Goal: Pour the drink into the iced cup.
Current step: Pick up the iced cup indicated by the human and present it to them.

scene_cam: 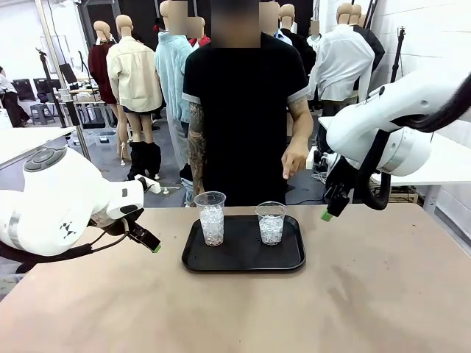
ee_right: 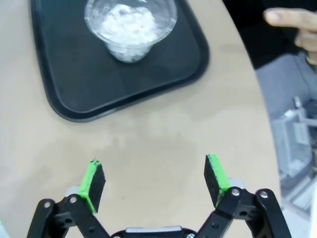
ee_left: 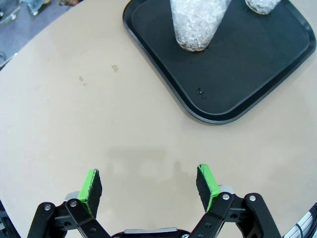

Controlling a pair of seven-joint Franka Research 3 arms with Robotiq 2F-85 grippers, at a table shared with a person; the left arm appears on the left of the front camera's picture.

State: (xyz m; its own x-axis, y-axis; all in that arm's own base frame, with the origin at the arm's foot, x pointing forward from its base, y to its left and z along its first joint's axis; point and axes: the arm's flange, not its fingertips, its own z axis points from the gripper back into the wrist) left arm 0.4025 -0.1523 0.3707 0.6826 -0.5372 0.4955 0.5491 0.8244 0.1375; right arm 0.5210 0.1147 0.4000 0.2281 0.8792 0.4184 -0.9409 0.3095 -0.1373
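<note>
Left fingers [ee_left: 92,191], right fingers [ee_right: 215,177] spread, empty; two iced cups [scene_cam: 212,220] on tray [scene_cam: 243,259].

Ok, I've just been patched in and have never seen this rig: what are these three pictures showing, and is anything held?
Two white robot arms share a table with a person standing opposite. The wide picture comes from a fixed camera between the arms. The other two look out from each arm's wrist: the left gripper and the right gripper. Both are open and empty, above bare table. On the table lies a black tray with two clear iced cups, a taller cup and a shorter cup. The person's hand hangs free and looks empty.
</note>
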